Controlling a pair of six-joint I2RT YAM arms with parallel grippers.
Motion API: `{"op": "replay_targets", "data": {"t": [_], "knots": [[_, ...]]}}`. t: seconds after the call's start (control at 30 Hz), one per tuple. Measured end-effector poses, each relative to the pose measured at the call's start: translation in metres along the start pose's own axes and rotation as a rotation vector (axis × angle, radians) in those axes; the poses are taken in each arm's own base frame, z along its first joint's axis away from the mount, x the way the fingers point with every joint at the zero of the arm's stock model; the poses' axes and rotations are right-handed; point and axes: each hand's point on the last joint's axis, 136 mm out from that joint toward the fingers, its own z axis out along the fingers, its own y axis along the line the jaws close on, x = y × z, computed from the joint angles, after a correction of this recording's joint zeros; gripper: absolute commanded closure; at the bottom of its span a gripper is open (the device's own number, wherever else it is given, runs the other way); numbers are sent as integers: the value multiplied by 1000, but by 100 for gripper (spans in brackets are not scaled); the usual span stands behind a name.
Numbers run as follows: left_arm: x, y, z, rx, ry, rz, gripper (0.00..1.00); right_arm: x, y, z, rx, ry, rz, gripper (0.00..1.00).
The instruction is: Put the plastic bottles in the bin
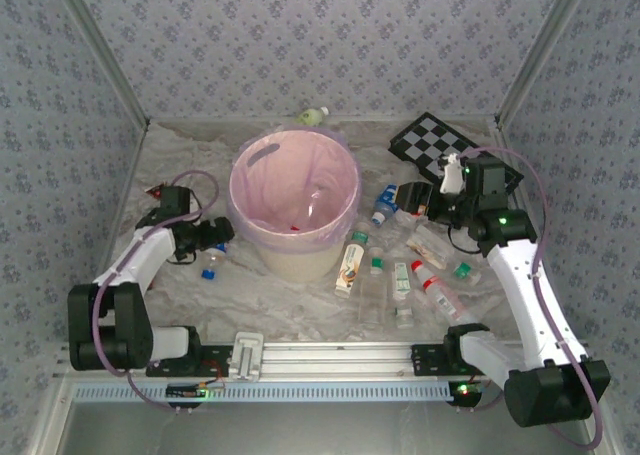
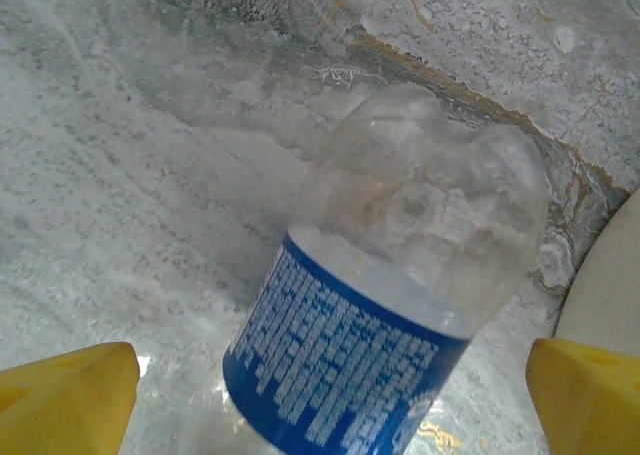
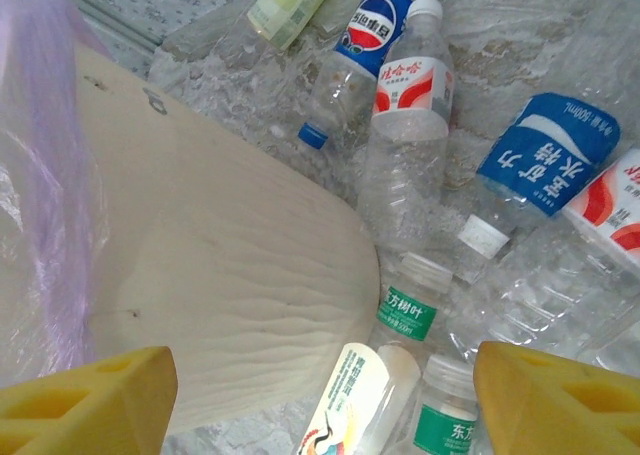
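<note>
Bottle (image 2: 370, 335), one, lies before left tool (image 2: 330, 405), jaws spread; bin (image 1: 300, 260), one.

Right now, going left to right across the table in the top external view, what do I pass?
Small red triangle → blue-labelled bottle by the left arm → bin → orange-white labelled bottle → rightmost green-capped bottle.
</note>
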Motion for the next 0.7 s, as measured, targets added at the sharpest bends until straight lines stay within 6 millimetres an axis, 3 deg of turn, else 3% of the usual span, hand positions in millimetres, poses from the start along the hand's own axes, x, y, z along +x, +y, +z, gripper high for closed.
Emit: {"op": "replay_targets", "data": {"t": [0.2, 0.4, 0.57, 0.7], "knots": [[3, 1, 20, -14, 40, 10, 13, 1, 3, 0, -27, 8, 18, 19], [11, -3, 29, -30, 70, 43, 33, 3, 6, -1, -48, 18, 28, 17], [2, -9, 24, -28, 44, 47, 37, 1, 2, -2, -38, 8, 37, 16], [-14, -16, 1, -25, -21, 55, 40, 4, -5, -4, -25, 3, 50, 16]]}}
